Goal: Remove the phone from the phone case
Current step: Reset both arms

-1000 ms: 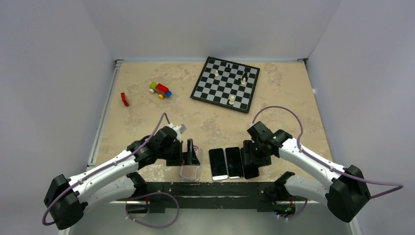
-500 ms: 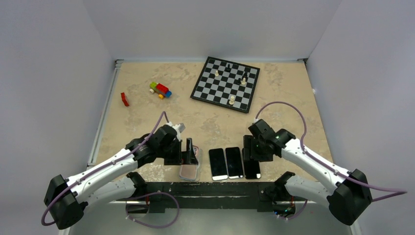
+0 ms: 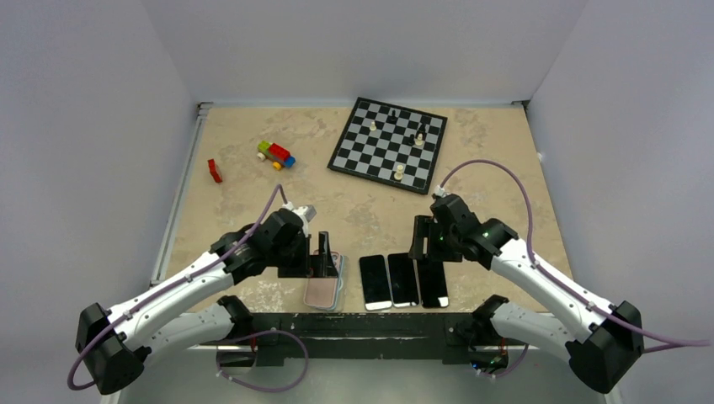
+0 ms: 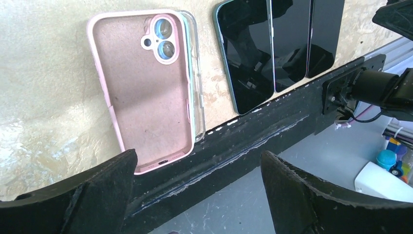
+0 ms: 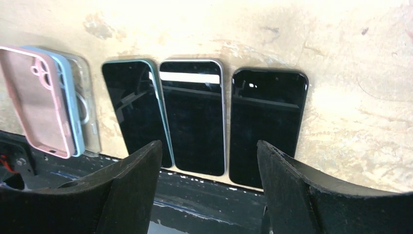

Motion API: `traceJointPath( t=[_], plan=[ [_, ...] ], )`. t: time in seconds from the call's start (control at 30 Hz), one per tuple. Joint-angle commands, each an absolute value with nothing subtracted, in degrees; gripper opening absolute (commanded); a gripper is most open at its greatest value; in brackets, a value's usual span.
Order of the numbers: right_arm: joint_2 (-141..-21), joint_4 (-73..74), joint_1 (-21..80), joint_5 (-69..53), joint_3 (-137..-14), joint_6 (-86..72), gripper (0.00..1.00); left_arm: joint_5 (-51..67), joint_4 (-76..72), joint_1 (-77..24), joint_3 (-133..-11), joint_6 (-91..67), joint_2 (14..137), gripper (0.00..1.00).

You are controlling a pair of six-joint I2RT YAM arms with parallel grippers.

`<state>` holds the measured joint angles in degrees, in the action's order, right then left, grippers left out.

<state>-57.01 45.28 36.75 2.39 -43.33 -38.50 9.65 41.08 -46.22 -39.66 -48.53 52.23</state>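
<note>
Phones: three bare glossy slabs in a row, screens up, at the near edge of the beige stone-look counter, about mid-width. They are the teal-rimmed glass phone, silver-rimmed glass phone and black-rimmed glass phone, sides nearly touching.

Case stack sits just beside them at the same edge: pink silicone case on top, lining up, looks empty. Pale blue case and clear plastic case lie under it.

Handling, my read: phones are stiff, slick and dense, with crack-prone glass. They lie flat, so pinch across the long edges. Cases are soft and should peel from a corner.

Left gripper is wide open over the pink case, holding nothing. Right gripper is spread wide above the phones, also empty.
</note>
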Motion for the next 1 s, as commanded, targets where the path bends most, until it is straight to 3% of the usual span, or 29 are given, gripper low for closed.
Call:
traceJointPath(
  t=[0.0, 0.33, 0.67, 0.9, 0.97],
  plan=[
    [-53.36, 39.61, 36.85, 2.02, -46.18, -37.53, 0.74, 6.31, 42.60, -46.35, -44.00, -46.38, 49.48, 1.00],
    [-39.03, 36.36, 36.91, 16.27, -55.59, -33.49, 0.78, -13.99, 40.62, -46.29, -61.28, -33.85, 39.45, 1.00],
    [-17.61, 25.51, 36.91, 29.57, -62.64, -19.91, 0.88, -25.92, 28.66, -46.24, -65.47, -18.17, 25.20, 1.00],
    [-12.89, 20.50, 37.05, 25.60, -64.21, -13.18, 0.91, -29.99, 33.23, -46.24, -66.37, -18.92, 22.27, 1.00],
    [-16.84, 28.49, 37.07, 32.86, -67.95, -16.67, 0.91, -30.41, 33.82, -46.25, -65.94, -19.66, 21.71, 1.00]
  ],
)
